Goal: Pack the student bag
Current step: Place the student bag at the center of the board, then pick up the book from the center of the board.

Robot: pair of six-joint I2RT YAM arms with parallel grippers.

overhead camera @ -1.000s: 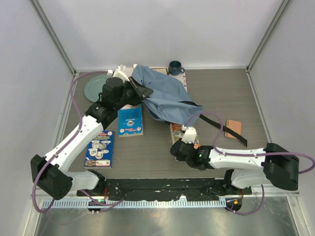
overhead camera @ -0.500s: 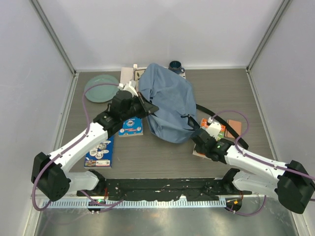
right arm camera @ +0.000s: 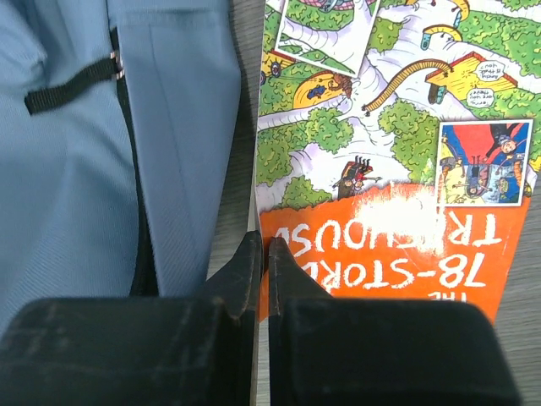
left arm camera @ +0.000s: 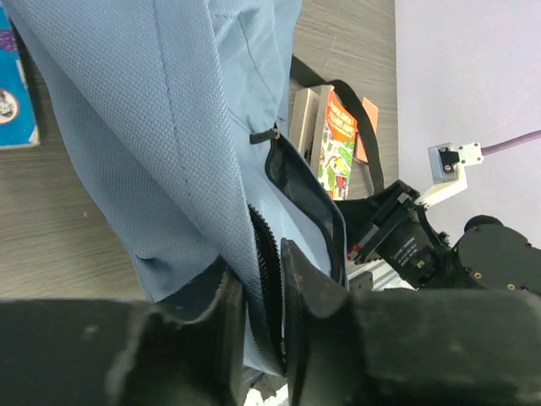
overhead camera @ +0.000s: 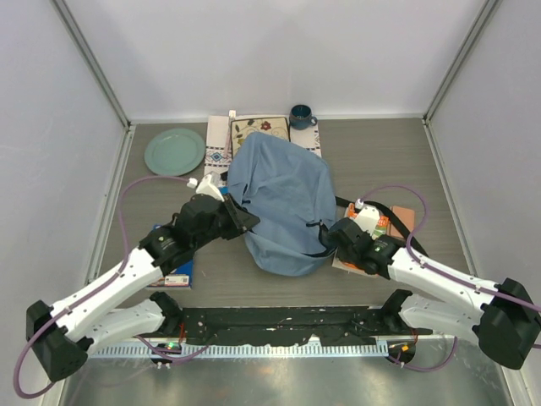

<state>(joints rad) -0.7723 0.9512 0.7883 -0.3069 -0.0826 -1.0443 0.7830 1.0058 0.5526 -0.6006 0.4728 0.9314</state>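
The light-blue student bag [overhead camera: 283,199] lies in the middle of the table. My left gripper [overhead camera: 241,222] is shut on its dark zipper edge at the near left side. In the left wrist view the fingers [left arm camera: 308,288] pinch the fabric and zipper of the bag [left arm camera: 152,110]. An orange comic-covered book [overhead camera: 374,230] lies right of the bag. My right gripper [overhead camera: 338,241] is shut on the book's left edge. In the right wrist view the gripper [right arm camera: 266,254] clamps the book [right arm camera: 397,127], with the bag [right arm camera: 76,169] just to its left.
A green plate [overhead camera: 174,150] lies far left. A blue mug [overhead camera: 301,116] and an embroidered white mat [overhead camera: 254,131] are behind the bag. A brown flat item [overhead camera: 406,218] lies at the right. A blue book [overhead camera: 179,272] is partly under my left arm. A black strap [overhead camera: 372,207] trails right.
My left gripper has pulled the bag nearer and toward the centre, uncovering the mat. My right gripper has carried the orange book to the right of the bag.
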